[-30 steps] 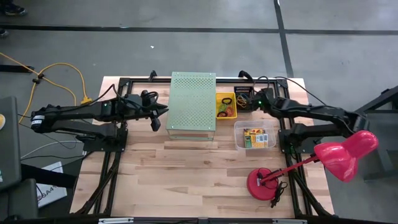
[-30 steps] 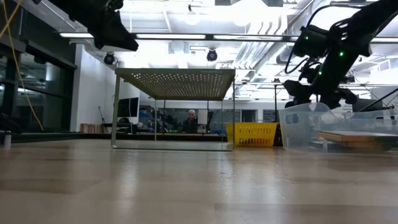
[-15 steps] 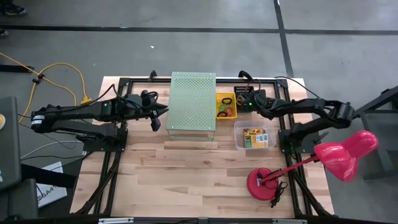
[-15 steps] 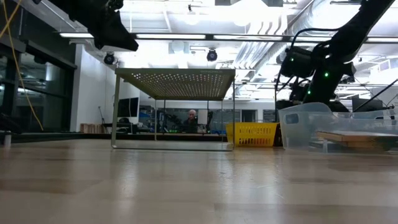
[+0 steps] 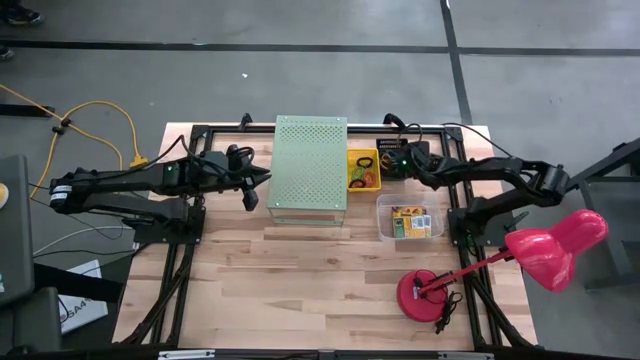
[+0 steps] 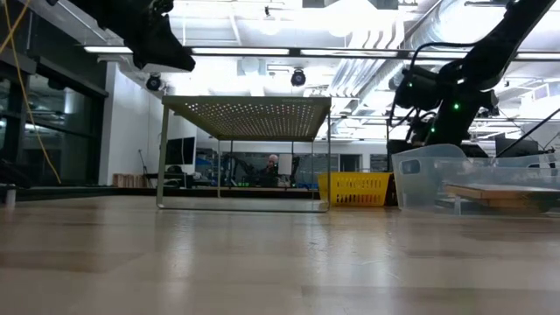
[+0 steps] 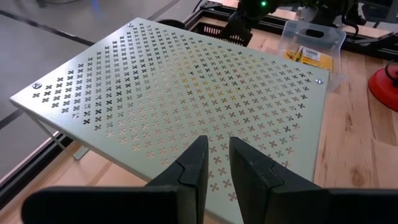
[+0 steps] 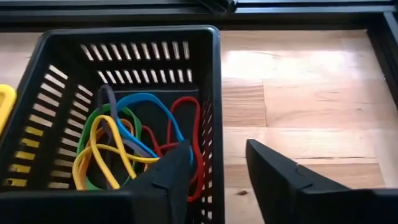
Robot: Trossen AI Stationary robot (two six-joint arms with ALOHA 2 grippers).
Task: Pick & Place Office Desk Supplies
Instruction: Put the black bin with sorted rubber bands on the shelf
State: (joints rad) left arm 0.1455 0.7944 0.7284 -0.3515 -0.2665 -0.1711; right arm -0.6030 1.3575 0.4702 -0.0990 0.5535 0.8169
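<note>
Coloured elastic bands (image 8: 124,140) lie in a black slotted basket (image 8: 62,81) at the table's far right. More bands (image 5: 363,172) lie in a yellow basket (image 5: 352,156) beside it. Crayon boxes (image 5: 412,220) lie flat in a clear tub (image 5: 382,218). My right gripper (image 8: 216,149) is open and tips down over the black basket's side wall (image 8: 214,124), one finger above the bands and one outside. I cannot tell whether it touches anything. My left gripper (image 7: 217,140) hangs by the left edge of the pale-green perforated stand (image 5: 310,165), its fingers narrowly apart with nothing between them.
A pink desk lamp (image 5: 545,250) with a red base (image 5: 425,295) stands at the near right. The perforated stand (image 6: 249,109) rests on thin legs in the table's far middle. Bare wood spans the near half. A person sits in the room beyond.
My right gripper has sunk and moved a little toward the table's left, coming down over the black basket. The left arm has kept still.
</note>
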